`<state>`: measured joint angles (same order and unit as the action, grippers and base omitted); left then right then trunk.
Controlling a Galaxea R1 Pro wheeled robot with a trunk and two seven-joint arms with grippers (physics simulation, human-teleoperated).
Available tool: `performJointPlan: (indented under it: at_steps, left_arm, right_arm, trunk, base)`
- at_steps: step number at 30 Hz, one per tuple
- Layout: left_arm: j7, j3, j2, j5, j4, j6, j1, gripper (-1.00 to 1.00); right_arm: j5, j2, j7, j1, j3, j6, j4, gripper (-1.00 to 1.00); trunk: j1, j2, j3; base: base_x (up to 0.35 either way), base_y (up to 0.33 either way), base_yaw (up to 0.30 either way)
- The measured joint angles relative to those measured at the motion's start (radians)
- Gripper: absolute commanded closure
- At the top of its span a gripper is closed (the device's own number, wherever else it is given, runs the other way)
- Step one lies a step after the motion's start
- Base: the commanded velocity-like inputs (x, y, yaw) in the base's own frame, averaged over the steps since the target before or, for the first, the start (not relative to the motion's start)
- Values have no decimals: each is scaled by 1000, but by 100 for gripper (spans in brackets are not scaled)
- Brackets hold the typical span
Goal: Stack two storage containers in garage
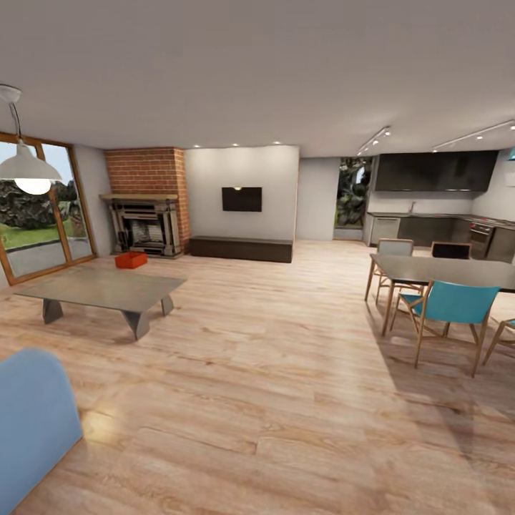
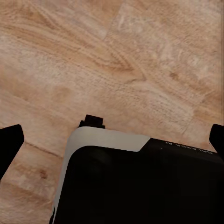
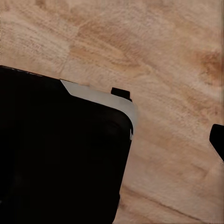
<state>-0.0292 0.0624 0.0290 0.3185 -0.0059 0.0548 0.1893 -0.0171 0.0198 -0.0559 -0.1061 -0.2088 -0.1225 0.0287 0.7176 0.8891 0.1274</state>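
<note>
At the left middle of the head view, one red-orange storage container (image 1: 131, 260) is sitting on the wood floor (image 1: 272, 372) before the brick fireplace (image 1: 146, 204), awaiting pickup, while both wrist cameras are facing planks, showing each gripper open and empty.

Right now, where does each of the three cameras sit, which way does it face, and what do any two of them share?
Head view: high on the robot, facing across the living room toward the brick fireplace, low grey table and one red-orange storage container; none of the robot's body shows here.
Left wrist view: faces down at the wood plank floor; dark fingertips at both edges, robot base below.
Right wrist view: faces down too; the base and one fingertip.
Shared: both wrist views show floor and base.
</note>
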Motion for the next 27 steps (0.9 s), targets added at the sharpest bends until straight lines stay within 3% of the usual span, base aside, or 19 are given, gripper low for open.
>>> performJointPlan:
  at_steps: [9,27]
  left_arm:
    - [0,0,1,0,0,0,0,-100]
    - [0,0,2,0,0,2,0,-100]
  right_arm:
    - [2,-5,0,0,3,3,0,-100]
    - [-1,2,0,0,-3,3,0,-100]
  trunk:
    - [0,0,0]
    - [0,0,0]
  base:
    - [323,0,-96]
    - [323,0,-3]
